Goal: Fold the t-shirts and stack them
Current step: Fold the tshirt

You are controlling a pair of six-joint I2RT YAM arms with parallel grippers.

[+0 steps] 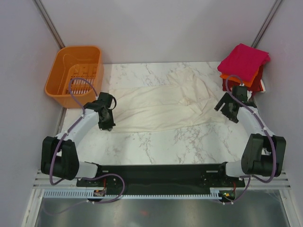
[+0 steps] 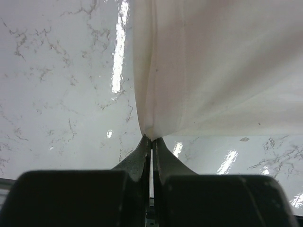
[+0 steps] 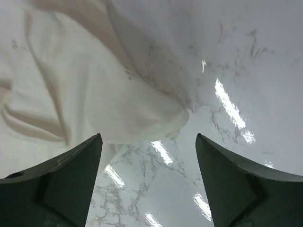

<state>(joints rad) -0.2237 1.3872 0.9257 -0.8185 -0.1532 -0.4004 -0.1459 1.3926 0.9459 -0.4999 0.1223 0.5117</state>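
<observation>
Presently left end effector (image 2: 151,140) pinches cream shirt (image 1: 161,105); right end effector (image 3: 148,138) gapes, apparently empty.

The large t-shirt (image 1: 165,101) lies spread across the far half of the table (image 1: 156,142), reaching from left to right, with bare tabletop in front of it. The slotted basket (image 1: 75,75) stands at the table's far-left corner, and the stack of folded t-shirts (image 1: 244,64) sits at the far-right corner, just right of the large t-shirt. The left gripper (image 1: 106,124) touches that shirt's near-left corner, while the right gripper (image 1: 230,111) hangs over its right end, in front of the stack.
</observation>
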